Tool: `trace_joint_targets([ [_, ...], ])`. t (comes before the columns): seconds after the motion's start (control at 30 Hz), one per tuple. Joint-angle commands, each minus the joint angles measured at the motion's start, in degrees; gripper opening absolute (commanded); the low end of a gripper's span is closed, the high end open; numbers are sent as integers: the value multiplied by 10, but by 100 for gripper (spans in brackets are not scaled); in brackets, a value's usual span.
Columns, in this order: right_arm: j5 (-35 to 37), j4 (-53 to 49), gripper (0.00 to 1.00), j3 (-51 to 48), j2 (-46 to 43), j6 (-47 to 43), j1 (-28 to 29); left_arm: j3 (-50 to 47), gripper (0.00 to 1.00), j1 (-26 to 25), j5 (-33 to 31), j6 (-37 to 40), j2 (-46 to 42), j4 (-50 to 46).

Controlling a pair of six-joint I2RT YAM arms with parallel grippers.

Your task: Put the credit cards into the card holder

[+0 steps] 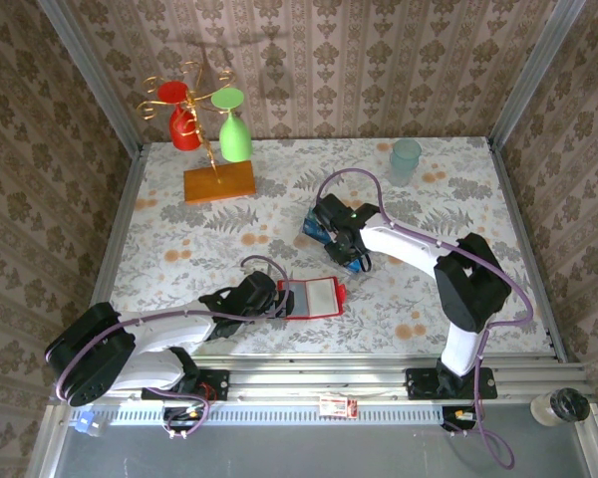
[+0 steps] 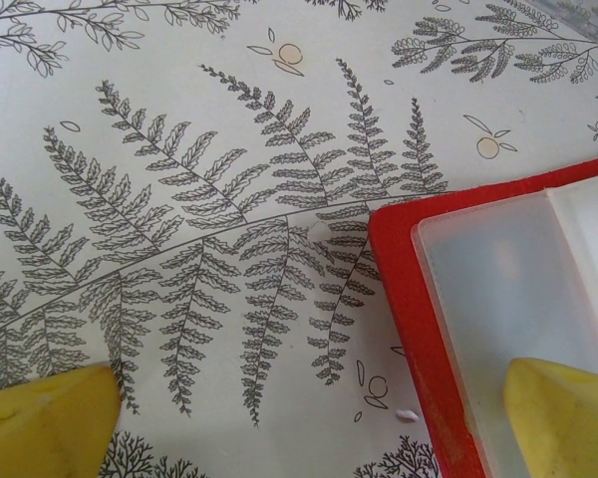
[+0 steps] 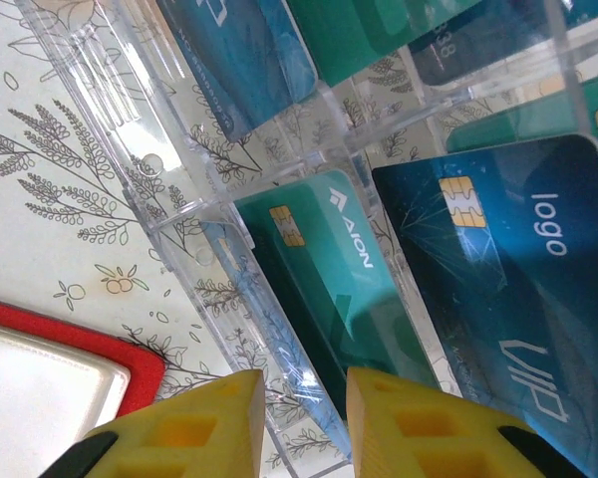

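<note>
Entry: card pick from rack by the right gripper (image 3: 301, 430), destined for the red holder.

Detail: jaws narrowly apart, straddling the lower edge of the teal-green plastic credit card (image 3: 329, 264) with gold chip, together with the front wall of the clear acrylic tiered rack (image 3: 194, 214); whether the pads actually bite cannot be told. A blue plastic credit card (image 3: 498, 289) stands just beside it at 3 o'clock. The flat red folding card holder (image 1: 314, 297) lies open at 7 o'clock from the rack in the top view. The left gripper (image 2: 299, 428) has jaws wide apart, one fingertip over the holder's frosted pocket, the other over the fern-print table (image 2: 179, 249). Handling note: pinch the card alone, clear of the acrylic wall; draw it straight along its slot without disturbing the neighbours; have the left arm steady the holder for insertion.
</note>
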Motion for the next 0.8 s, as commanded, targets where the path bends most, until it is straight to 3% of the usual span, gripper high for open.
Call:
trace_joint_targets([
  [0.0, 18, -12, 28, 11, 10, -11, 2, -8, 100, 1, 0, -11, 3, 4],
  [0.33, 5, -5, 26, -4, 19, -8, 2, -10, 100, 1, 0, -11, 2, 5],
  [0.77, -42, -10, 15, -2, 23, -24, 2, -9, 100, 1, -3, -12, 0, 4],
])
